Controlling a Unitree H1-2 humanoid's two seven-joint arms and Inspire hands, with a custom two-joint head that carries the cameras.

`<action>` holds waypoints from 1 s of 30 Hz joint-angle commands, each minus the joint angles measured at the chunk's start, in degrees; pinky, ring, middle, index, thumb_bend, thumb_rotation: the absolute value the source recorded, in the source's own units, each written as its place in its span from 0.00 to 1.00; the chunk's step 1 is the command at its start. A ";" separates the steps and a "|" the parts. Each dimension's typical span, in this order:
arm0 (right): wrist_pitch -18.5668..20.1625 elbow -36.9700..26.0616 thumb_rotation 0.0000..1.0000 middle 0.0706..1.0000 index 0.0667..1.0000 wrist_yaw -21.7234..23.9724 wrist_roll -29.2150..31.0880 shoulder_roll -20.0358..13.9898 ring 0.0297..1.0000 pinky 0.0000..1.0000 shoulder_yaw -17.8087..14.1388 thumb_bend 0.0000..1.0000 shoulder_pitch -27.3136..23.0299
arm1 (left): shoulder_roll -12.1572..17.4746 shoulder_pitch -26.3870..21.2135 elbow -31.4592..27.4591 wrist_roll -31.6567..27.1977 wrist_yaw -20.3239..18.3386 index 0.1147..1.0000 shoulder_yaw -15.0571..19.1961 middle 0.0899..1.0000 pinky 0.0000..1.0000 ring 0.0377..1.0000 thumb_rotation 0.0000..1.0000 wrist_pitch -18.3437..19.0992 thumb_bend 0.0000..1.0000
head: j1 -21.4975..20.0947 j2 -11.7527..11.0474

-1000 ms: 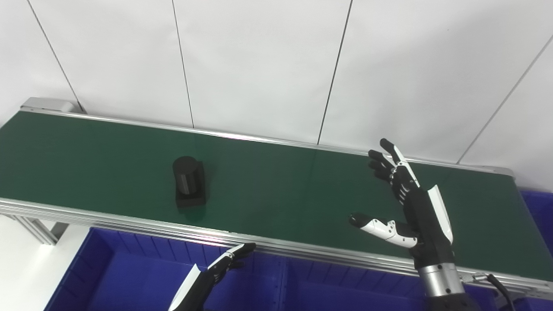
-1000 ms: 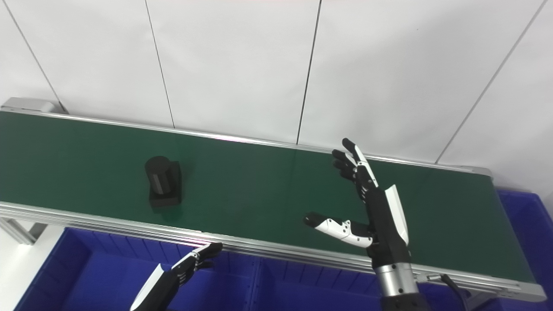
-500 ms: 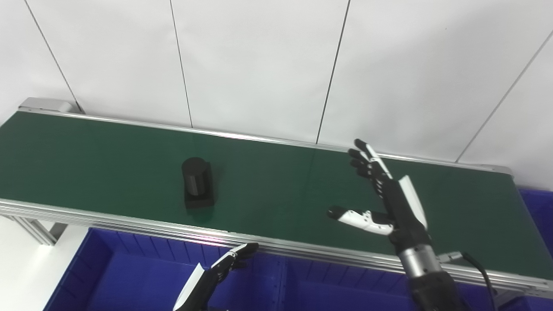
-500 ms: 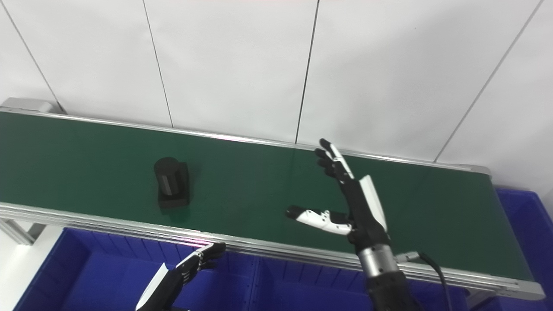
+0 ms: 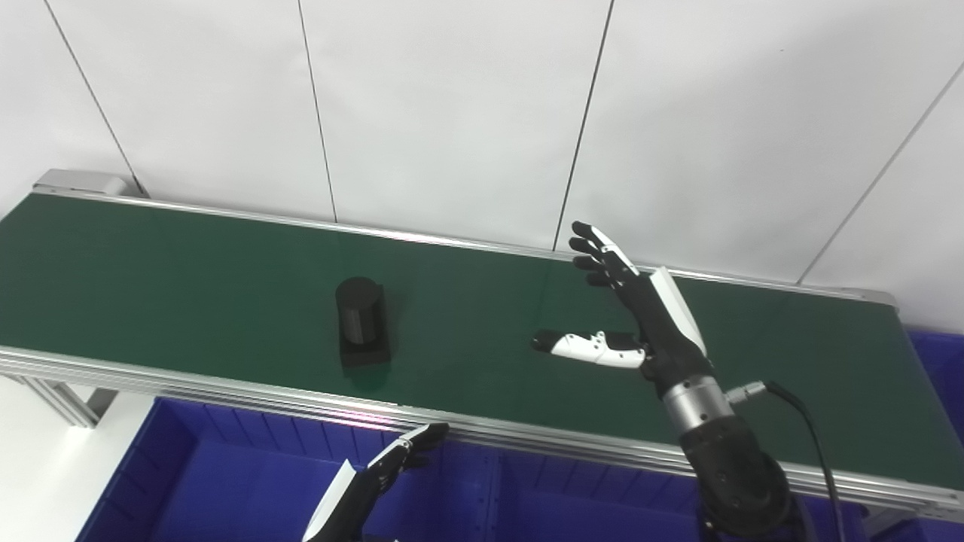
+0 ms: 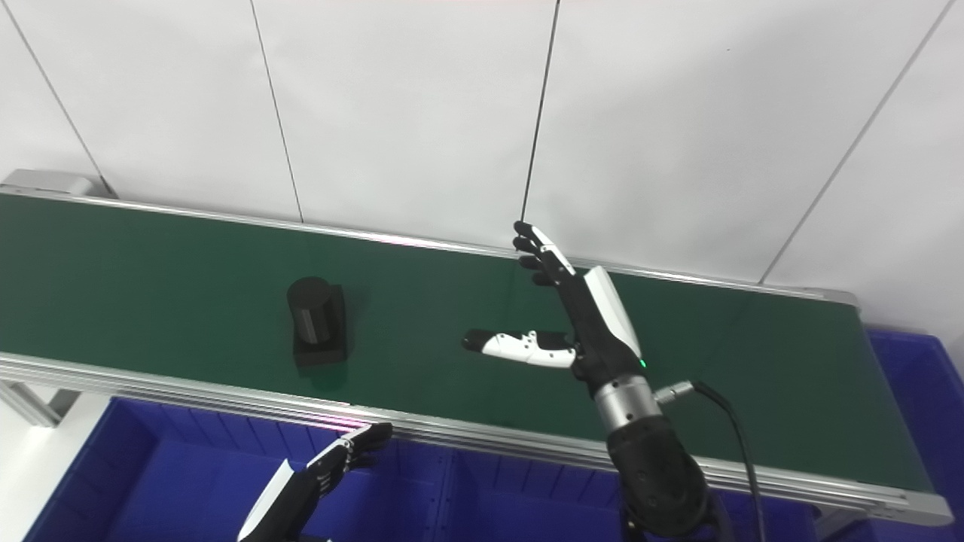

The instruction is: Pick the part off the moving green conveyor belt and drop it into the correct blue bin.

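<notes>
A black part (image 5: 360,322), a short cylinder standing on a square base, rides upright on the green conveyor belt (image 5: 188,278) left of centre. My right hand (image 5: 629,312) is open above the belt, fingers spread and thumb pointing left, well to the right of the part and apart from it. My left hand (image 5: 380,473) is open and empty, low in front of the belt over a blue bin (image 5: 218,482). In the right eye view the part (image 6: 316,320) and right hand (image 6: 576,312) show the same.
Blue bins sit in a row below the belt's near rail (image 5: 527,440), with a divider (image 5: 489,489) between them. Another blue bin (image 5: 938,361) is at the belt's right end. A white panelled wall runs behind the belt.
The part has moved to the right along the belt. My right hand has moved left and further over the belt, staying open. My left hand has hardly moved.
</notes>
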 commanded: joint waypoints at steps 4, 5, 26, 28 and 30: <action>1.85 1.33 0.47 0.89 0.93 0.22 -1.72 0.10 0.86 0.82 1.24 0.90 -4.22 | -0.73 -0.71 -0.08 -0.06 0.73 0.84 0.32 0.86 0.81 0.86 0.37 -2.52 0.87 | 0.11 -0.46; 2.01 2.05 0.47 0.88 0.93 0.25 -2.33 0.09 0.85 0.82 1.78 0.90 -4.78 | -0.77 -0.78 0.06 -0.28 0.67 0.84 0.27 0.86 0.81 0.86 0.36 -2.63 0.87 | 0.07 -0.60; -0.14 18.32 0.43 0.90 0.93 -1.01 -4.68 2.55 0.84 0.73 7.80 0.93 -13.49 | -1.47 -0.64 -0.43 0.88 1.99 0.83 -0.71 0.85 0.82 0.85 0.33 -2.93 0.86 | 0.61 -1.04; -0.59 19.96 0.45 0.90 0.93 -1.48 -5.40 2.77 0.82 0.70 8.63 0.94 -14.30 | -1.53 -0.43 -0.60 1.91 2.70 0.84 -0.71 0.85 0.82 0.85 0.35 -2.91 0.87 | 0.72 -1.12; -0.89 21.26 0.47 0.90 0.93 -2.01 -6.18 2.98 0.81 0.70 9.37 0.95 -14.88 | -1.38 -0.43 -0.56 2.19 3.39 0.84 -1.02 0.85 0.82 0.85 0.35 -2.95 0.86 | 0.74 -1.23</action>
